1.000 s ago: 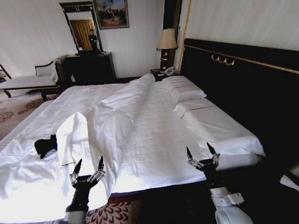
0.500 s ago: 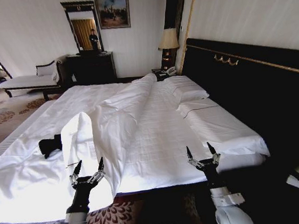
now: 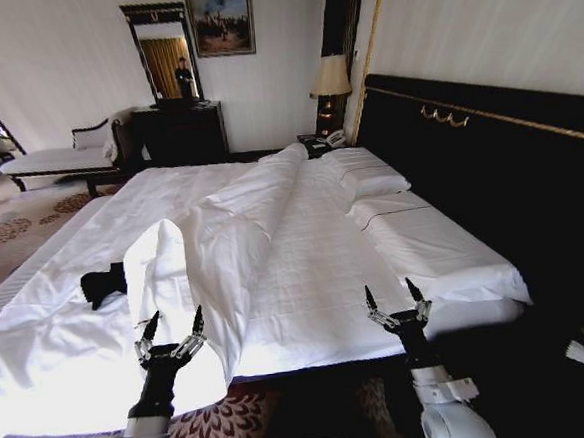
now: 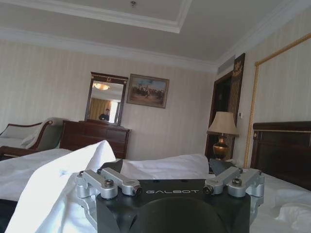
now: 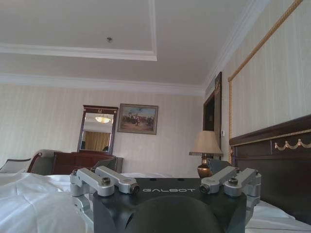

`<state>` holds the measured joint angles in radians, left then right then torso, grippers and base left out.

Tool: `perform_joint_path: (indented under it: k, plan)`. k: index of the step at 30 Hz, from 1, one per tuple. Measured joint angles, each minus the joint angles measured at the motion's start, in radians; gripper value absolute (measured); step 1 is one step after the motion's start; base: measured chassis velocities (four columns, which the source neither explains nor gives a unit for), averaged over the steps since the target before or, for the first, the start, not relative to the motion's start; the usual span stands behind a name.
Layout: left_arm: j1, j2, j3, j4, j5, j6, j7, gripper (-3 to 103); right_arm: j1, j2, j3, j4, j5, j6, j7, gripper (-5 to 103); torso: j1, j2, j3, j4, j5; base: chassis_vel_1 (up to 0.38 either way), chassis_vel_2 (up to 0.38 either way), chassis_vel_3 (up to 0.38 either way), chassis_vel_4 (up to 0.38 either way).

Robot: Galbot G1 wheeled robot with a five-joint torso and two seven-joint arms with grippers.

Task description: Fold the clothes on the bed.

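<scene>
The T-shirt (image 3: 104, 283) lies bunched at the left of the frame on the bed (image 3: 305, 268), half tucked behind a duvet (image 3: 160, 263) ridge — up-left of the left pincer (image 3: 170, 333), the nearer one. Both pincers — the right pincer (image 3: 395, 303) too — are spread wide, empty.

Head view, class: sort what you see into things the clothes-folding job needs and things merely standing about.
Job: black T-shirt, bed, left gripper, right gripper, both with fingers open.
Standing about: table lamp, framed painting, mirror, chaise, dark dresser.
</scene>
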<state>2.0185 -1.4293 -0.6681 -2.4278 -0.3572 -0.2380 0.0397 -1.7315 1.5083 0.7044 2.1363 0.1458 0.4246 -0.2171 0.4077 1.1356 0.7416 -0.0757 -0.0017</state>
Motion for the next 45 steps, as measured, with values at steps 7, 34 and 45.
perform_joint_path:
  k: [7, 34, 45]
  plan:
    - [0.012, -0.001, 0.001, 0.0, -0.008, -0.003, 0.017, 100, -0.002, -0.001, 0.0, 0.003, 0.0, 0.0, 0.0, 100, 0.0, 0.0, 0.0, 0.0001, 0.0001, 0.138, 0.15, -0.126, -0.156]
    - [0.009, -0.009, -0.01, -0.008, -0.024, -0.012, 0.02, 100, 0.003, -0.011, 0.0, -0.002, 0.005, 0.0, 0.0, 100, 0.0, 0.0, 0.0, 0.0001, 0.0001, 0.125, 0.174, -0.127, -0.173]
    - [0.005, -0.006, -0.016, -0.012, -0.033, -0.014, 0.016, 100, 0.001, -0.01, -0.001, -0.003, 0.005, 0.006, -0.001, 100, 0.0, 0.0, 0.0, 0.0, -0.0002, 0.104, 0.15, -0.111, -0.158]
